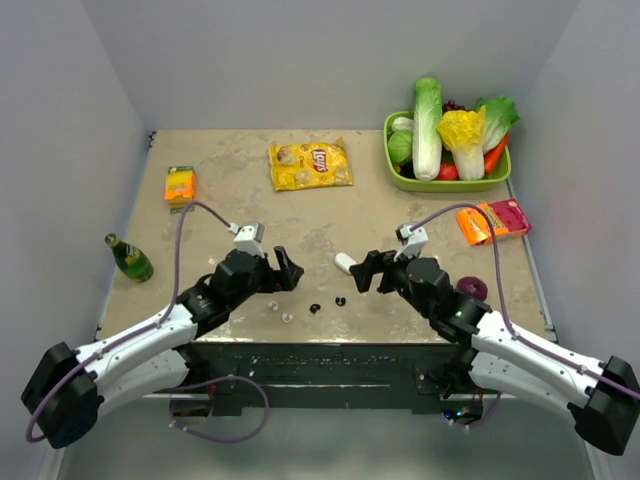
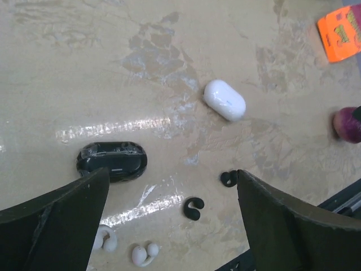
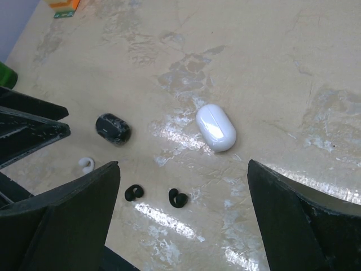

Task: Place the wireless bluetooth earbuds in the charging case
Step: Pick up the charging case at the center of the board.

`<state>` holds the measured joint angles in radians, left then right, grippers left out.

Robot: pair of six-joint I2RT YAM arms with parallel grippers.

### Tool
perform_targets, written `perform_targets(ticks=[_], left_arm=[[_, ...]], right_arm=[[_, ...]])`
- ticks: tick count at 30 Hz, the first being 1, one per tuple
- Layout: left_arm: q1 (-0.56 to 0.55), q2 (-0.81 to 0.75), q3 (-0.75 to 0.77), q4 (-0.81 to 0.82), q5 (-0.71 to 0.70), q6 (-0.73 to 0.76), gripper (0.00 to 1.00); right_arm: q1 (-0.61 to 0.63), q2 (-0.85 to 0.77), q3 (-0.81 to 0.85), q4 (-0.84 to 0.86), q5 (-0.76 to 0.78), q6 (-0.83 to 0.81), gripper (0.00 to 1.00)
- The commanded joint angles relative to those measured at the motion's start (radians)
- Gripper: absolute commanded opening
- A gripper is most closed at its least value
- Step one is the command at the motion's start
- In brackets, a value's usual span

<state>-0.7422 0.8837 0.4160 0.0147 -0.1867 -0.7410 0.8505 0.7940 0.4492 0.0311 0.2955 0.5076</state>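
- Left claw (image 1: 287, 268) and right claw (image 1: 366, 270) spread, empty
- One charging case (image 1: 344, 263) just before right claw, open table (image 1: 300, 215) beyond it
- Four earbuds (image 1: 314, 308), two dark, two whitish, between claws by near edge

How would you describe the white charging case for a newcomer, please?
On the table, look toward the arms' edge, just ahead of the right claw. The charging case lies there: a glossy white pill, bigger than the tiny earbuds, unlike the black case nearby.
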Motion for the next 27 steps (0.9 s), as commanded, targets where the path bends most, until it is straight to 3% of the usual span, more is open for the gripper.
perform_targets(ticks=[1, 6, 10, 11, 13, 17, 22, 25, 27], left_arm=[[-0.013, 0.106, 0.078, 0.082, 0.098, 0.106, 1.0], [-0.029, 0.3, 0.263, -0.011, 0.084, 0.261, 0.99], [-0.068, 0.457, 0.412, -0.096, 0.061, 0.347, 0.91], [-0.072, 0.486, 0.466, -0.102, 0.056, 0.373, 0.85], [-0.086, 0.561, 0.504, -0.117, 0.02, 0.379, 0.85], [-0.088, 0.549, 0.453, 0.012, 0.05, 0.4, 0.87], [-0.086, 0.407, 0.304, 0.261, 0.027, 0.396, 0.9], [-0.085, 0.368, 0.228, 0.359, 0.004, 0.351, 0.86], [-0.08, 0.388, 0.234, 0.342, 0.07, 0.37, 0.88]], right_arm=[[0.001, -0.068, 0.055, -0.054, 0.014, -0.018, 0.97], [0.001, -0.148, 0.078, -0.123, 0.027, -0.007, 0.97], [0.001, -0.183, 0.109, -0.183, 0.048, 0.003, 0.97], [0.001, -0.193, 0.114, -0.201, 0.054, 0.006, 0.97], [0.001, -0.219, 0.117, -0.207, 0.076, 0.006, 0.97], [0.001, -0.243, 0.12, -0.227, 0.082, 0.003, 0.98], [-0.001, -0.26, 0.132, -0.269, 0.138, 0.003, 0.98], [0.001, -0.282, 0.134, -0.269, 0.165, 0.012, 0.98], [0.001, -0.298, 0.131, -0.264, 0.168, 0.016, 0.98]])
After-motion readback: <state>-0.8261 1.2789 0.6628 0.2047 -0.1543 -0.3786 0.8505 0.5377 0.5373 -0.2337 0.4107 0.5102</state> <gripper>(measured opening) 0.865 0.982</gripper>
